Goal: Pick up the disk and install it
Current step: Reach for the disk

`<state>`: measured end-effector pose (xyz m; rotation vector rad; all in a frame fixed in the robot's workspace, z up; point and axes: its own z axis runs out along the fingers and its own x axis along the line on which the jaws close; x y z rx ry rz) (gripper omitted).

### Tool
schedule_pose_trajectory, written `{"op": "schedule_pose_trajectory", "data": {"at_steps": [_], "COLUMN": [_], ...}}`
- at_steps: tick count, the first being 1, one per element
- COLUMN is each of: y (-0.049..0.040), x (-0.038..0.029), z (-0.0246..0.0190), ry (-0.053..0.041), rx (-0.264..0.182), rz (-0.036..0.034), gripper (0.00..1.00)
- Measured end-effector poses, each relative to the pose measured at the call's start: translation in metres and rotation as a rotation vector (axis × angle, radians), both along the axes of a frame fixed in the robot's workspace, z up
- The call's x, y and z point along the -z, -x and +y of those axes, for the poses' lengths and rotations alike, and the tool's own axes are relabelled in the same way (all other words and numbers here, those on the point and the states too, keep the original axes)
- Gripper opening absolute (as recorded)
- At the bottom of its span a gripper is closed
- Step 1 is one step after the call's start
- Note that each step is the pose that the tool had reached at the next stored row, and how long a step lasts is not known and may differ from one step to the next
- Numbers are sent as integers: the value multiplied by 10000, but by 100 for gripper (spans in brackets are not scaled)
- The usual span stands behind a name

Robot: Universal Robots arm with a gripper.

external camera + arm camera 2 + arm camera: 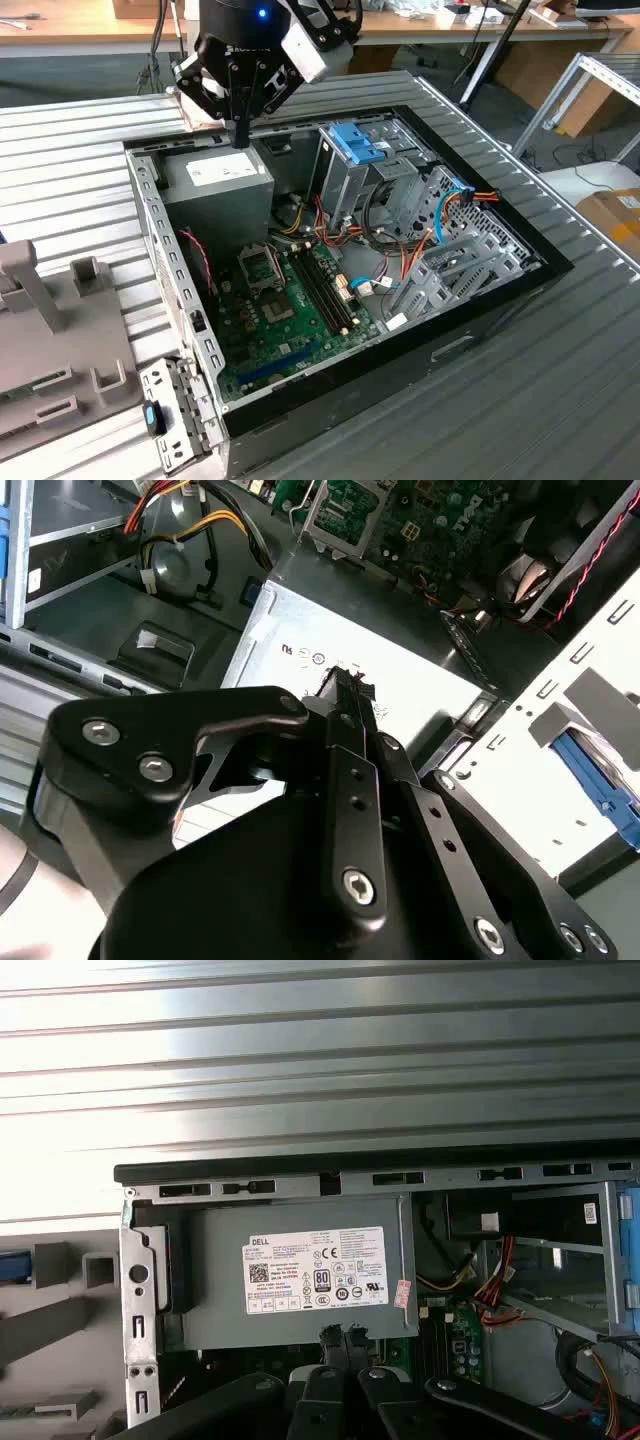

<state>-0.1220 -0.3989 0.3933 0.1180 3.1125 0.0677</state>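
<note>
Claw (240, 138) closed, empty | hovering above power supply (215, 185) | its white label (316, 1270) faces the first wrist view

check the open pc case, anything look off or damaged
Nothing stands out. The case lies flat on the ribbed table, and the hand hangs empty above the power supply.

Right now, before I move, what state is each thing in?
computer case: open, side cover off.
power supply: seated in the case's corner.
tool: shut, empty, over the power supply.
processor socket: bare, no cooler.
</note>
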Motion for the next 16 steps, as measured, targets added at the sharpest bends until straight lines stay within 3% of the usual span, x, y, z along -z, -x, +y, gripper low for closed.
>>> {"op": "schedule_pose_trajectory", "data": {"at_steps": [13,16], "y": [2,36], "x": [0,0], "z": [0,0], "ry": [0,0], "rx": [0,0], "rz": [0,0], "gripper": [11,11]}}
